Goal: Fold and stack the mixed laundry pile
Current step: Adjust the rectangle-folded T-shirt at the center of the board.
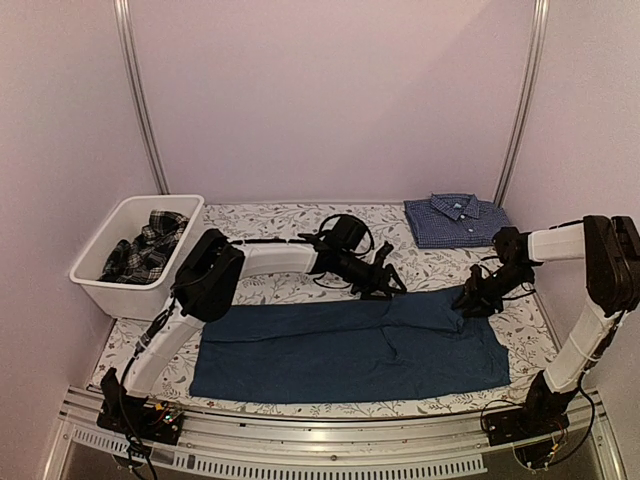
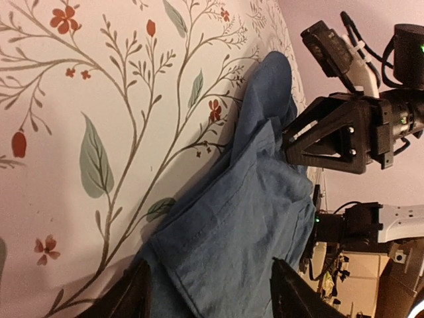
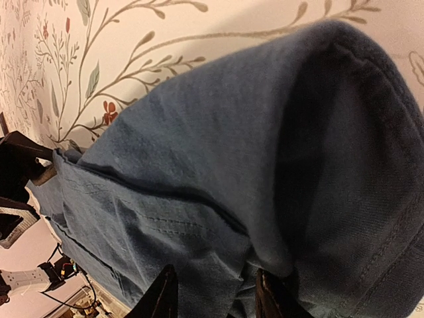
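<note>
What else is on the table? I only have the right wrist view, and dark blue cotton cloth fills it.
Observer: A folded blue-and-white checked shirt lies at the far right of the floral tablecloth, apart from your dark blue T-shirt.
Operator: Any more laundry?
Observer: A black-and-white plaid garment sits in the white plastic tub, far left.
Operator: Where's the left gripper?
Observer: At the T-shirt's far edge, near its middle, fingers open astride the cloth.
</note>
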### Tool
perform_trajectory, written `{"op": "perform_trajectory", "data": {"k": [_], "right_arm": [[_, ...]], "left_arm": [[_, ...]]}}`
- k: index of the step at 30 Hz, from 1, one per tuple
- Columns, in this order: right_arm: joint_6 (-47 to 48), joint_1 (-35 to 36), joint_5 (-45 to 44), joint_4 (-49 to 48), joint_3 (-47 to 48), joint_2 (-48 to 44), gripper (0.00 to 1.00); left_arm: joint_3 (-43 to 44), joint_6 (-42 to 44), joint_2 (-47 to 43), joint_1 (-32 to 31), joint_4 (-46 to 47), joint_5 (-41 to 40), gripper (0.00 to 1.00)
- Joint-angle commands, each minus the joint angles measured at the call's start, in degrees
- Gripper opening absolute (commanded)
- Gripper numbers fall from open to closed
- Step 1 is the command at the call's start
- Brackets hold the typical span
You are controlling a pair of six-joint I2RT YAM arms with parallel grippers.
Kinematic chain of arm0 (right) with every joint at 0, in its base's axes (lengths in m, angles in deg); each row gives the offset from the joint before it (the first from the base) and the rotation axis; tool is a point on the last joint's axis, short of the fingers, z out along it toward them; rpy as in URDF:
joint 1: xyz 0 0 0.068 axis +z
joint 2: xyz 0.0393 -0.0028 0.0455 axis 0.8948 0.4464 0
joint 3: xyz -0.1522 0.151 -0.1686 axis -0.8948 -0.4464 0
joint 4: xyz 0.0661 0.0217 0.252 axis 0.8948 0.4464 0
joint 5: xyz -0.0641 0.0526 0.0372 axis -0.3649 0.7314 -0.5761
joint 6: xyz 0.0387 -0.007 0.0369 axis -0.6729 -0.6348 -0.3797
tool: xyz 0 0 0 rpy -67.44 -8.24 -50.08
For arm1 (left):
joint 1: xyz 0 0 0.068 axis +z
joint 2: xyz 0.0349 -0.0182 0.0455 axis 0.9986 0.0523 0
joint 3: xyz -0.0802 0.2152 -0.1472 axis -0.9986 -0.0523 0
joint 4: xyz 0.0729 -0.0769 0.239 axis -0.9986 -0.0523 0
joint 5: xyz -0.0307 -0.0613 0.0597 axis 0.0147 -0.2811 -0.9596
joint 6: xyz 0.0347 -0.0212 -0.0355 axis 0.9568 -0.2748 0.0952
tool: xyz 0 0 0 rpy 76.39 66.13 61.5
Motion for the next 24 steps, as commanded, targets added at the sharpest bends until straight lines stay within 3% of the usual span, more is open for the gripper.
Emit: {"op": "perform_trajectory", "data": {"k": [1, 12, 21, 24], "right_arm": [[0.81, -0.71, -1.98, -1.25, 1.75, 0.86, 0.39], [1.7, -1.04, 0.31, -2.14, 5.92, 3.73, 0.33], [1.93, -1.06, 2.23, -2.01, 7.78, 5.59, 0.1], [2.52, -1.04, 3.15, -1.13, 7.47, 4.47, 0.0]], "left_arm": [[4.53, -0.97, 3.0, -0.94, 2.77, 1.71, 0.6], [7.75, -2.38, 5.11, -1.3, 8.16, 5.28, 0.38], [7.58, -2.14, 5.04, -0.76, 8.82, 6.15, 0.25], [7.57, -0.28, 4.45, -0.66, 7.98, 6.18, 0.12]]}}
